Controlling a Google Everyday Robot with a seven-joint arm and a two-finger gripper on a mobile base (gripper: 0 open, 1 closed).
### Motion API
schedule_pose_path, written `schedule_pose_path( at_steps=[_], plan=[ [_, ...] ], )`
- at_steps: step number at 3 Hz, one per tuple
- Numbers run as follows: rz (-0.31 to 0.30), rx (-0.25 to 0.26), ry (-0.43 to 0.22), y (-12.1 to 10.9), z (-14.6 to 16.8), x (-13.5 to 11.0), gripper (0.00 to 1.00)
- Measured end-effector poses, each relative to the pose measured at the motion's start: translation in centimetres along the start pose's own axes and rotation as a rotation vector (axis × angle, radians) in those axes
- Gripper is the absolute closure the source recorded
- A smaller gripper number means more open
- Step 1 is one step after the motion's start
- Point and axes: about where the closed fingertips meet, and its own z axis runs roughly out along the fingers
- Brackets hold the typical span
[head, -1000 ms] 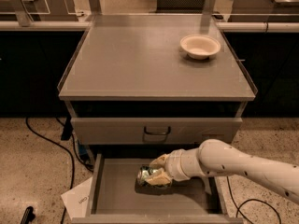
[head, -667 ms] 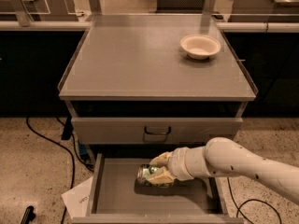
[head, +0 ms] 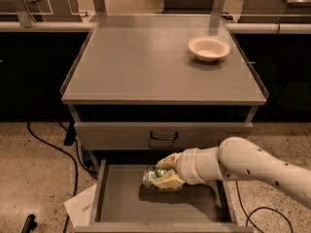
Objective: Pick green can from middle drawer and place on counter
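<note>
The small shiny dark-green drink can (head: 151,177), with pale swirls on its side and a silver end turned leftward, lies tipped on its side inside the wide shallow grey metal drawer (head: 127,204). It sits over the middle of the drawer's floor, nearer the back than the front. The cream-coloured pincer (head: 166,173) is clenched on the can, one finger above it and one below (a dark shadow sits underneath, and I cannot tell whether the can touches the floor or hangs just over it). The thick white arm (head: 252,166) enters the drawer from its right side, passing over the right wall.

Directly above the drawer's back edge is a closed grey drawer front with a dark loop handle (head: 164,138), close over the pincer. Higher up is the broad flat grey cabinet-top surface (head: 146,57) with its thin raised rim. A small round white bowl (head: 209,48) stands on it, up and to the right of the drawer.

Just beside the drawer's left wall, a white sheet of paper (head: 81,207) lies on the speckled floor. Black cables (head: 48,144) run farther left.
</note>
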Motion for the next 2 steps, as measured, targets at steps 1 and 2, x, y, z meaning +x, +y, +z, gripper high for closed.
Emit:
schedule_pose_path(
  at_steps=[1,2],
  plan=[
    [-0.085,0.053,-0.008,-0.1,-2.9,-4.2,1.00],
    [-0.211,0.095,-0.021,-0.3,-7.1,-11.0,1.00]
  ],
)
